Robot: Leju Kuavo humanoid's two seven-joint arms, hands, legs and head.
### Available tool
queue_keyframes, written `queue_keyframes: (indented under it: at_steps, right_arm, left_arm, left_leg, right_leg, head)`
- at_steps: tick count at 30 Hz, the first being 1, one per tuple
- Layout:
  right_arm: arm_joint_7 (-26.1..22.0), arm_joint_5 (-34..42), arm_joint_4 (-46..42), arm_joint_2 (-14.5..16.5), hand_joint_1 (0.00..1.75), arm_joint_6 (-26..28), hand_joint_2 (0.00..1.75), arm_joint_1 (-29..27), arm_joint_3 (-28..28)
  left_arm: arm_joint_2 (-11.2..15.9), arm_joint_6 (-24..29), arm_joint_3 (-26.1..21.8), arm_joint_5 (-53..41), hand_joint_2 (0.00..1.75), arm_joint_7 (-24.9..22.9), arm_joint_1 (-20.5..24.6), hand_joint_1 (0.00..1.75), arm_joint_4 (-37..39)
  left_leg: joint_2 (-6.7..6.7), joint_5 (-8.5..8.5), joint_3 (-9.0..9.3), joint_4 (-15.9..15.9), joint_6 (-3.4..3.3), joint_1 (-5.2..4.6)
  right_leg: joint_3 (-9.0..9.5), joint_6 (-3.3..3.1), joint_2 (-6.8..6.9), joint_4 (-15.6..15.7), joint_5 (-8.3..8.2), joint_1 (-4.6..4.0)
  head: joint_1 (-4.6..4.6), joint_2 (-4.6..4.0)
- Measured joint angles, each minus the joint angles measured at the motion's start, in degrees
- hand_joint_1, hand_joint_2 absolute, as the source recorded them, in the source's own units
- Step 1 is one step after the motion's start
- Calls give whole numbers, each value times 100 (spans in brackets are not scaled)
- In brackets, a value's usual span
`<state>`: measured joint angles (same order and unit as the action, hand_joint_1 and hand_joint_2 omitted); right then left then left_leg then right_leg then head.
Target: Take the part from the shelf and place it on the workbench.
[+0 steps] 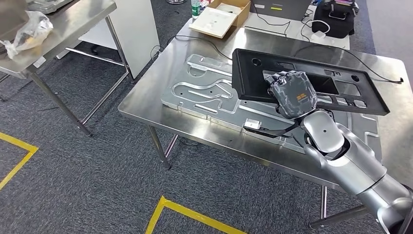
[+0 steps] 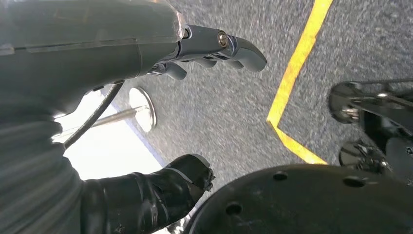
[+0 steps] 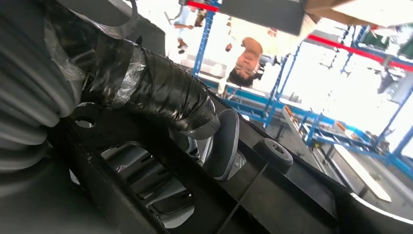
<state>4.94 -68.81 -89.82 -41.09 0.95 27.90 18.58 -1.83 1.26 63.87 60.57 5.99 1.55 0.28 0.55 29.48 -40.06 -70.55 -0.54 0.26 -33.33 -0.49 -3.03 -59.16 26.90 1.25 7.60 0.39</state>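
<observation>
**Over the workbench: black part held by right hand**

Above the steel workbench (image 1: 146,105), just over the grey grooved plate (image 1: 204,92), hangs the black part (image 1: 302,80), tilted, gripped at its near edge by the right hand (image 1: 292,93) with fingers through its cut-out. No readable writing. Beyond the workbench, an open cardboard box (image 1: 221,17). Left hand (image 2: 195,117) hanging over carpet, fingers apart, holding nothing.

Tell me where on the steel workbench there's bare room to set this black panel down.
Bare steel lies on the steel workbench left of the silver grooved metal plate, and along its near edge. The middle is crowded: the plate fills it, with the flat black plastic panel, held by the right hand, above it. Cables cross the far side.
</observation>
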Motion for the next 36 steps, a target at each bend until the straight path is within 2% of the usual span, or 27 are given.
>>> queue_keyframes:
  at_steps: [2,3,4,6,7,9,10,11,12,13,14,15,17,18,19,20,21,24,25,30,36]
  right_arm:
    - [-10,0,108,28,175,-13,175,80,36]
    - [-12,0,152,46,175,-18,175,119,54]
    - [-14,0,193,62,175,-23,175,148,73]
    - [-18,0,250,80,175,-34,175,170,104]
    - [-20,0,270,81,175,-39,175,172,112]
    - [-20,0,312,86,175,-46,175,211,124]
    - [-20,-1,342,97,175,-55,175,243,135]
    - [-20,-2,384,112,175,-68,175,275,154]
    - [-20,-6,440,133,175,-82,175,300,180]
    - [-21,-10,510,160,175,-100,175,323,212]
    - [-27,-15,592,194,175,-113,175,353,251]
    - [-41,-23,684,236,175,-120,175,397,291]
    - [-92,-68,931,350,175,-104,175,554,382]
    - [-117,-110,1101,427,175,-84,175,667,435]
    - [-137,-163,1320,525,175,-62,175,804,496]
    - [-152,-219,1576,644,175,-40,175,960,562]
    - [-164,-275,1882,792,175,-12,175,1125,638]
    - [-174,-434,2975,1353,175,82,175,1668,889]
    - [-161,-482,3357,1554,175,99,175,1846,977]
    - [-105,-644,4904,2473,175,101,175,2470,1352]
    - [-105,-703,5787,3117,175,29,175,2781,1563]
  left_arm:
    - [8,-10,5,1,175,0,-10,0,0]
    - [12,-13,7,1,175,0,-14,0,0]
    - [16,-14,9,1,175,0,-12,0,0]
    - [14,-19,10,1,175,0,5,0,-1]
    - [11,-22,11,1,175,0,14,0,-1]
    - [6,-26,12,2,175,0,16,0,-2]
    - [8,-26,13,3,175,0,11,0,-1]
    - [9,-26,14,5,175,-1,4,0,-1]
    - [11,-26,18,7,175,-3,1,0,0]
    - [12,-27,25,8,175,-8,-1,0,0]
    - [13,-31,35,9,175,-15,-2,0,0]
    - [13,-38,48,8,175,-22,1,0,0]
    - [13,-62,86,1,175,-37,23,0,0]
    - [16,-82,108,-5,175,-43,39,0,0]
    - [21,-110,132,-15,175,-52,56,0,0]
    - [28,-146,154,-28,175,-64,72,0,0]
    - [46,-193,181,-41,175,-80,85,0,0]
    - [108,-330,276,-69,175,-133,111,0,0]
    - [124,-371,303,-72,175,-144,119,0,0]
    - [202,-520,402,-27,175,-169,137,0,0]
    - [245,-592,424,44,175,-262,116,0,0]
  left_leg:
    - [196,-317,359,769,-52,6]
    - [273,-386,480,1019,-71,6]
    - [319,-389,534,1130,-85,2]
    - [224,-402,567,1179,-127,-5]
    - [166,-422,588,1222,-162,2]
    - [36,-464,628,1318,-232,21]
    - [-28,-468,635,1335,-252,16]
    - [-89,-465,635,1340,-264,9]
    - [-156,-458,634,1338,-270,2]
    - [-214,-448,634,1332,-272,-2]
    - [-258,-438,634,1323,-267,-4]
    - [-297,-426,635,1307,-256,-5]
    - [-358,-399,629,1267,-216,-18]
    - [-387,-388,624,1251,-191,-28]
    - [-412,-384,622,1240,-166,-37]
    - [-431,-386,621,1246,-140,-44]
    - [-440,-383,623,1257,-160,-48]
    - [-451,-408,619,1295,-283,-61]
    - [-449,-429,622,1301,-281,-56]
    - [-404,-492,630,1326,-175,-34]
    - [-378,-495,623,1332,-57,-16]
  right_leg:
    - [-6,21,-96,-10,5,3]
    - [-20,48,-145,-11,1,5]
    - [-36,82,-193,-8,-5,11]
    - [-54,166,-283,23,-30,24]
    - [-60,198,-234,13,-20,24]
    - [-186,246,15,-249,153,11]
    - [-333,262,162,-555,318,10]
    - [-511,279,236,-914,486,13]
    - [-672,295,262,-1231,597,20]
    - [-763,307,274,-1404,614,24]
    - [-746,312,283,-1360,525,25]
    - [-621,309,298,-1112,359,25]
    - [-228,269,352,-363,47,3]
    - [-92,233,367,-101,-34,-16]
    - [-29,195,371,36,-59,-37]
    - [-27,163,357,49,-64,-55]
    - [-27,151,338,73,-86,-49]
    - [-21,146,312,112,-130,-40]
    - [-26,136,308,109,-133,-48]
    - [-68,83,348,71,-126,-67]
    - [-77,53,377,54,-109,-86]
  head:
    - [2,0]
    - [1,0]
    - [1,0]
    - [-1,0]
    - [2,0]
    - [5,-1]
    - [6,-1]
    - [5,-1]
    - [5,0]
    - [5,0]
    - [6,0]
    - [6,0]
    - [5,0]
    - [5,0]
    - [5,0]
    - [4,0]
    - [4,0]
    - [2,0]
    - [2,0]
    - [1,0]
    - [2,0]
